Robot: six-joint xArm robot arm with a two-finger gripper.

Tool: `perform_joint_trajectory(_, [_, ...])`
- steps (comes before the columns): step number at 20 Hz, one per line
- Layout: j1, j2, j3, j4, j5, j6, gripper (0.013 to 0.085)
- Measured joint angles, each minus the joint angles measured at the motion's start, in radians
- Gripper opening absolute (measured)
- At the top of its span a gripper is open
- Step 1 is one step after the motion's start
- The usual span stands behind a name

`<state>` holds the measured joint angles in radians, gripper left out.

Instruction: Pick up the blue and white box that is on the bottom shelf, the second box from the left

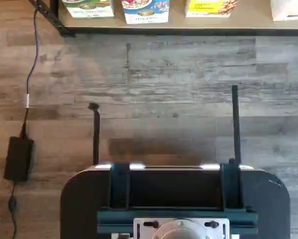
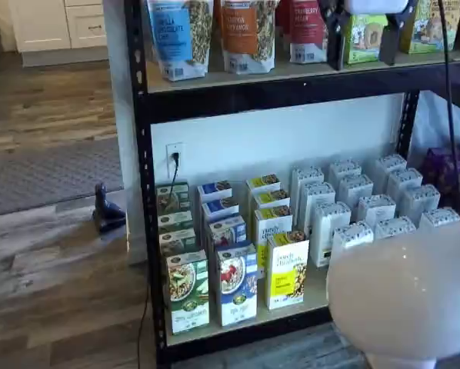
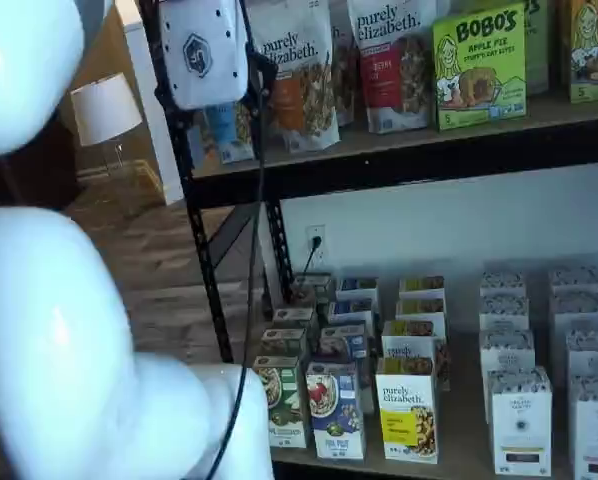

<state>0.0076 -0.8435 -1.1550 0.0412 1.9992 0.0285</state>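
Observation:
The blue and white box (image 2: 236, 283) stands upright at the front of its row on the bottom shelf (image 2: 245, 335), between a green-and-white box (image 2: 187, 292) and a yellow-and-white box (image 2: 288, 269). It shows in both shelf views (image 3: 334, 408) and at the edge of the wrist view (image 1: 145, 11). Several like boxes stand behind it. My gripper (image 2: 362, 46) hangs high up in front of the upper shelf, far above the box. Its two black fingers (image 2: 336, 38) show a plain gap with nothing in it. Its white body (image 3: 204, 50) also shows in a shelf view.
Rows of white boxes (image 2: 353, 207) fill the bottom shelf to the right. Granola bags (image 3: 294, 70) and a green Bobo's box (image 3: 479, 65) stand on the upper shelf. My white arm (image 2: 407, 292) blocks the lower right. A power brick (image 1: 18, 158) and cable lie on the wooden floor.

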Motion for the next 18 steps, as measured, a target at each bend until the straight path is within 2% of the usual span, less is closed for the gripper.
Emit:
perform_joint_trajectory(1, [0.085, -0.008, 0.012, -0.088, -0.015, 0.044, 0.0850])
perform_joint_trajectory(3, [0.108, -0.014, 0.027, -0.115, -0.030, 0.062, 0.0850])
perform_joint_trajectory(12, [0.091, -0.029, 0.065, -0.087, -0.072, 0.060, 0.0850])
perform_joint_trajectory(18, [0.052, -0.076, 0.151, -0.033, -0.182, 0.041, 0.0850])
